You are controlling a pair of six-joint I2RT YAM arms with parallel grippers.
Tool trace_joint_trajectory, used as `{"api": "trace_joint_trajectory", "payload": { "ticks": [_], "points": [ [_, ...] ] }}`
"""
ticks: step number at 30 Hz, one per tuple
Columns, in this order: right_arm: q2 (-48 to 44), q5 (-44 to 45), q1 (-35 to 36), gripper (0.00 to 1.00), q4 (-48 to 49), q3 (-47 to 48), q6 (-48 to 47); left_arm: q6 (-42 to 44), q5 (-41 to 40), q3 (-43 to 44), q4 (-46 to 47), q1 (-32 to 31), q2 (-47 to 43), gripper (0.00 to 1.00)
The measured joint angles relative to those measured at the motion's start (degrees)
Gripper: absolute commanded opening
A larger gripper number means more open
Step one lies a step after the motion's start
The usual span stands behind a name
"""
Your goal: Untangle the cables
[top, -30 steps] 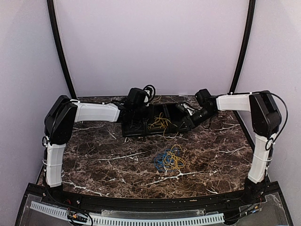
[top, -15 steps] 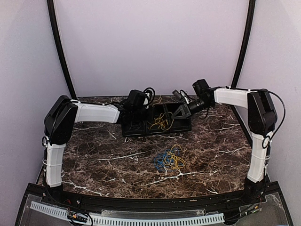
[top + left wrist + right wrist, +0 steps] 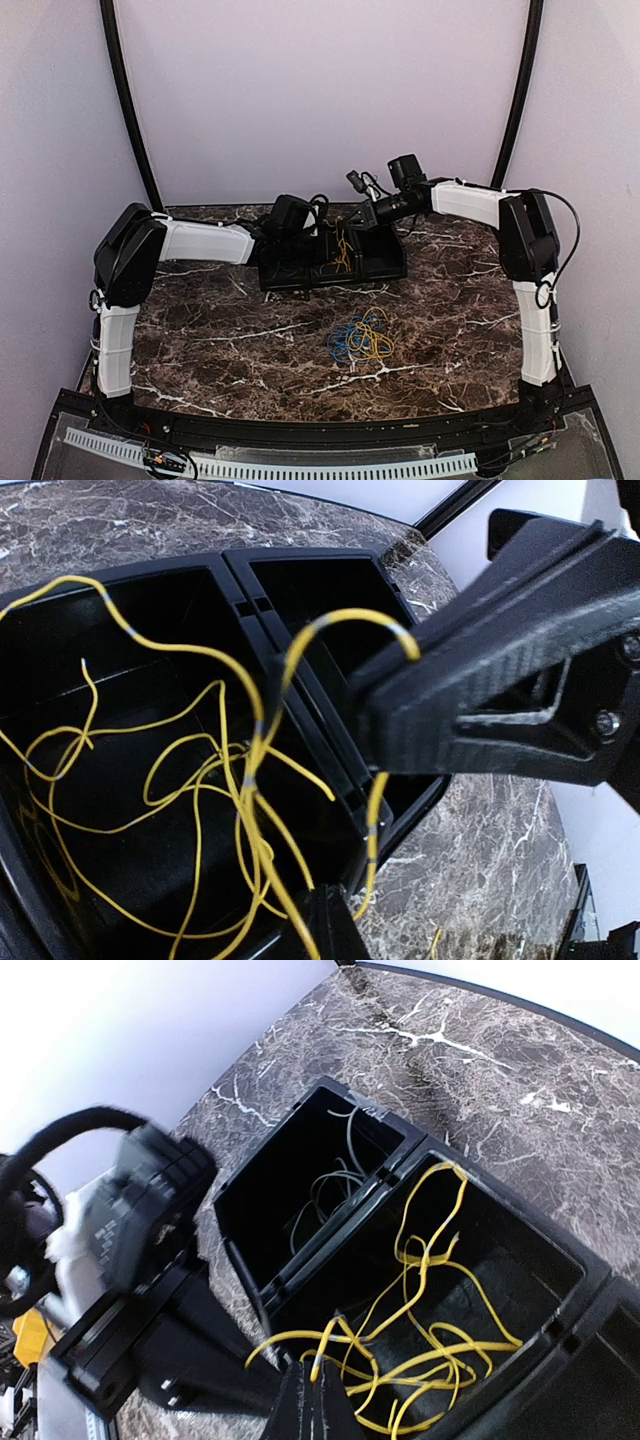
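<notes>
Yellow cables [image 3: 247, 780] sit tangled in the middle compartment of the black tray [image 3: 300, 283], and the right jaws are pinched tight on a strand. A blue-and-yellow bundle [image 3: 360, 340] lies on the desk [image 3: 220, 340] just in front.

The left gripper [image 3: 322, 932] is cut off to a dark tip at the bottom edge of its wrist view, where the right gripper [image 3: 390, 715] runs off the right edge. In the top view, the cables [image 3: 360, 340] at centre are too small to tell strand from strand, and the left wrist [image 3: 290, 214] hides the left end of the tray [image 3: 385, 265].
</notes>
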Motion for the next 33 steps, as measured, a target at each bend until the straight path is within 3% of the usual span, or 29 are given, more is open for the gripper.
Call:
{"api": "trace_joint_trajectory", "payload": {
  "ticks": [3,14,26,33],
  "points": [
    [2.1,1.3,0.9,0.00,0.7,1.8,1.0,-1.7,1.5,0.0,0.0,0.0,0.0,0.17],
    [5.7,7.4,3.3,0.00,0.5,6.0,1.6,-6.2,2.5,-6.5,0.6,0.0,-4.2,0.53],
    [8.4,19.9,5.6,0.00,-3.4,9.4,-1.4,-4.3,-0.7,-11.3,-3.6,0.4,-24.4,0.58],
    [8.8,24.6,5.9,0.00,-4.8,9.6,-2.5,-3.8,-3.1,-13.8,-5.2,2.5,-26.8,0.58]
  ]
}}
